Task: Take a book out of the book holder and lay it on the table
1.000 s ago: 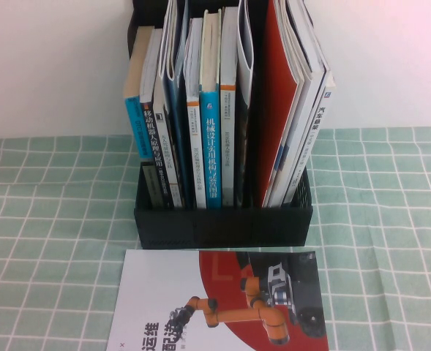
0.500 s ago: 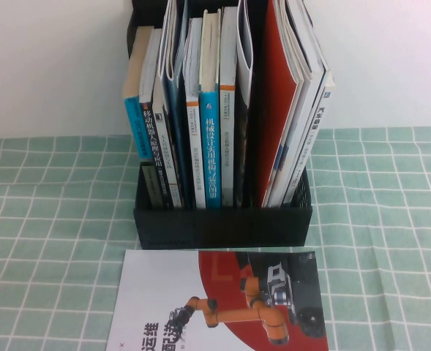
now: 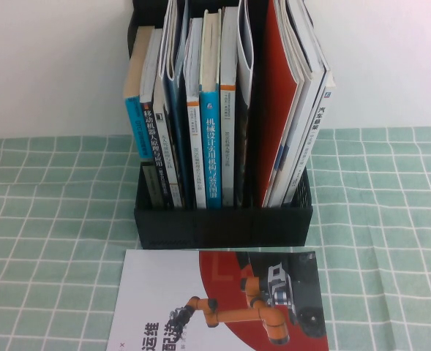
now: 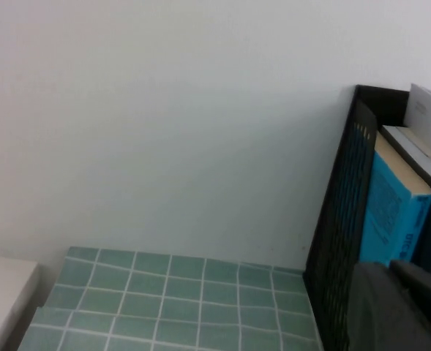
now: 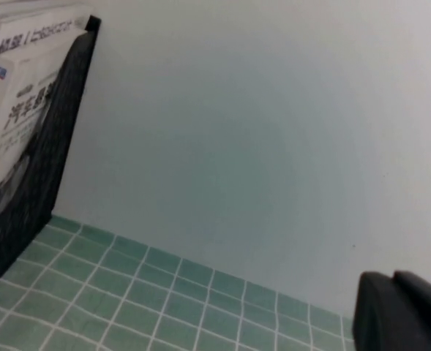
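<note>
One brochure (image 3: 219, 303), one book holder (image 3: 222, 223); both grippers moving.

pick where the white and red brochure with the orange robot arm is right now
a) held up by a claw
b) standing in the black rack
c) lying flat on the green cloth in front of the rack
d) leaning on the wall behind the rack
c: in the high view the brochure lies flat on the table just in front of the book holder, with no claw on it.
</note>
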`<state>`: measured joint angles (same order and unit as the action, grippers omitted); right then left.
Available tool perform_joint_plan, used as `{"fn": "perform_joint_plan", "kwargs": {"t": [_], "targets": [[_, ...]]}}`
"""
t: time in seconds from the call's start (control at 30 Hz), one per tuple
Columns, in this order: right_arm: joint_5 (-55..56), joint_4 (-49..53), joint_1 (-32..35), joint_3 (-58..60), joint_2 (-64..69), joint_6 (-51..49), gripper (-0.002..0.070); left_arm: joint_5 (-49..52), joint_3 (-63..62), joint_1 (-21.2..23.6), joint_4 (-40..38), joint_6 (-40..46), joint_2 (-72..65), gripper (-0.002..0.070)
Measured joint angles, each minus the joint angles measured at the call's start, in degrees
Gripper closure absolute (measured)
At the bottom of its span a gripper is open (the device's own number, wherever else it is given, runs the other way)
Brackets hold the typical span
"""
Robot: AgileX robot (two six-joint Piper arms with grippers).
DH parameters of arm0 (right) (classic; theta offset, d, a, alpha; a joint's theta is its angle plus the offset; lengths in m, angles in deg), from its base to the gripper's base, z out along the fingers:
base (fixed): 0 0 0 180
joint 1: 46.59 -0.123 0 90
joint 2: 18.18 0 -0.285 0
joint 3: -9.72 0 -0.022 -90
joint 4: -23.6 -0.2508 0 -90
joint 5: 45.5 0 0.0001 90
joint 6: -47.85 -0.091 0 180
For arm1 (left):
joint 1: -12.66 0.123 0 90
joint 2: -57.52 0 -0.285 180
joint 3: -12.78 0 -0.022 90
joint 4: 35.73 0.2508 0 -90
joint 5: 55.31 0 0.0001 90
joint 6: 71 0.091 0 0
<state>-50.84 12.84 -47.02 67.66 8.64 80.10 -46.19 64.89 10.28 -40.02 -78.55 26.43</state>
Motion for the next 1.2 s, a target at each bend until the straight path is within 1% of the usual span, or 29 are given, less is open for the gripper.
{"fn": "perform_joint_plan", "kwargs": {"t": [0.13,0.2,0.27,0.4,0.5,0.57,0.7,0.8,0.9,1.07,1.2], "targets": [[5.34,0.00,0.00,-1.94,8.78,0.00,0.0678,-6.24,-2.28,-0.80,-0.22,0.00,-8.57,0.0678],[10.60,0.47,-0.26,-1.97,12.70,-1.10,0.0678,-9.78,-3.27,-3.13,0.05,0.00,-13.16,0.0678],[15.17,3.40,-1.64,-1.97,16.33,-4.44,0.0678,-12.43,-4.61,-6.33,0.61,0.00,-16.50,0.0678],[24.20,15.56,-5.45,-1.97,22.47,-17.18,0.0678,-16.25,-8.46,-17.69,2.15,0.00,-24.93,0.0678],[33.58,26.44,-7.28,-1.97,27.59,-27.84,0.0678,-17.97,-12.03,-26.48,2.55,0.00,-31.58,0.0678],[38.89,31.92,-7.57,-2.07,30.90,-33.10,0.0678,-19.10,-14.51,-31.11,2.76,0.00,-36.73,0.0678],[42.71,37.24,-7.79,-2.31,35.80,-38.06,0.0678,-19.24,-21.56,-38.75,2.92,1.18,-46.94,0.0678],[44.01,38.84,-7.83,-2.40,38.86,-38.94,0.0678,-17.18,-28.95,-42.25,2.68,0.94,-53.50,0.0678],[46.31,39.08,-7.83,-2.44,41.89,-39.46,0.0678,-11.73,-37.00,-44.36,2.55,0.60,-59.99,0.0678],[52.19,39.73,-7.83,-2.44,46.56,-40.37,0.0671,-4.69,-49.70,-45.40,2.29,0.21,-67.50,0.0678],[56.18,40.98,-7.83,-2.44,49.94,-41.03,0.0634,-1.41,-57.89,-45.51,2.19,-1.06,-72.49,0.0678]]}}
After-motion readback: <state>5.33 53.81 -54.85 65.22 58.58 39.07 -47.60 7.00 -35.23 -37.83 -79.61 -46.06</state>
